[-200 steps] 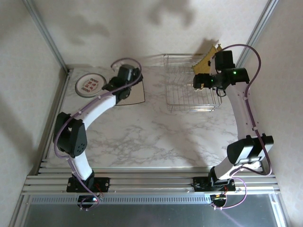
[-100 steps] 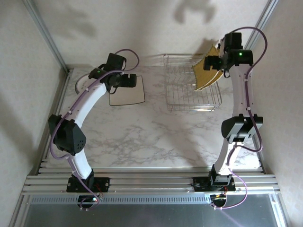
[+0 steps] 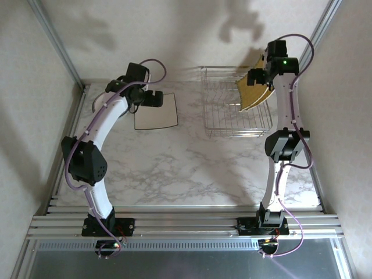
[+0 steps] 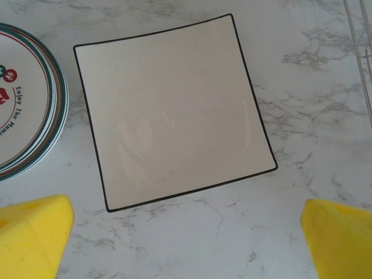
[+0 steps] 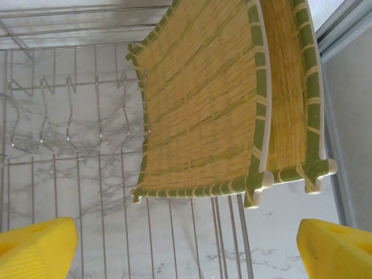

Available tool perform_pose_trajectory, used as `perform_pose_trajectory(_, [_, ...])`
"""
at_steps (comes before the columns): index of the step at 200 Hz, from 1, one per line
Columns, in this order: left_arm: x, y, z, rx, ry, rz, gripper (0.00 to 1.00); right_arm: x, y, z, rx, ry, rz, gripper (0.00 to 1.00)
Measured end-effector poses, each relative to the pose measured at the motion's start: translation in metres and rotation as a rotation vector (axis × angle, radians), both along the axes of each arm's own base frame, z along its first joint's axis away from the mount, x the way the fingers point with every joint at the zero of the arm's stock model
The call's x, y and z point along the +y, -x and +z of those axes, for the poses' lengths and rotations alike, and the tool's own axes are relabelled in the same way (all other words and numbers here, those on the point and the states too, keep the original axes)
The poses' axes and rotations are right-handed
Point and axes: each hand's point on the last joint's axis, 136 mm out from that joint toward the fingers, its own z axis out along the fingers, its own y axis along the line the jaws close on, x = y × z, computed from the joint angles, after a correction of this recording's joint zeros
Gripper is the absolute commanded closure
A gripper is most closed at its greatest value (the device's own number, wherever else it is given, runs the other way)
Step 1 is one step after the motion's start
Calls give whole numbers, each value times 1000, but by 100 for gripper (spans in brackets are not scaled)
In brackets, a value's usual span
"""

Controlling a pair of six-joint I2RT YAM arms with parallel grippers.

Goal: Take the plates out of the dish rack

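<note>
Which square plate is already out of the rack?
The plain white square plate, lying flat on the table. The two yellow woven plates stand in the dish rack.

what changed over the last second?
Left fingers shifted slightly over the white square plate. Right fingers moved toward the far wall above the yellow woven plates. Both open, nothing held. Plates and dish rack unmoved.

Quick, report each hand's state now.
Left hand: open, holding nothing, over the white square plate.
Right hand: open, holding nothing, facing the yellow woven plates.
</note>
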Motion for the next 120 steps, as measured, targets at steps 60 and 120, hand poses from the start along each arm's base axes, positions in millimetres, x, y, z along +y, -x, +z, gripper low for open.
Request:
perform_pose_trajectory(60, [11,-8,2,-7,6,14,0,-7,-9,-19,26,10,-31,5])
perform_pose_trajectory(120, [12,-10,-9,17,-4,7,0,-5,-28,-26,-14,-21,-53,12])
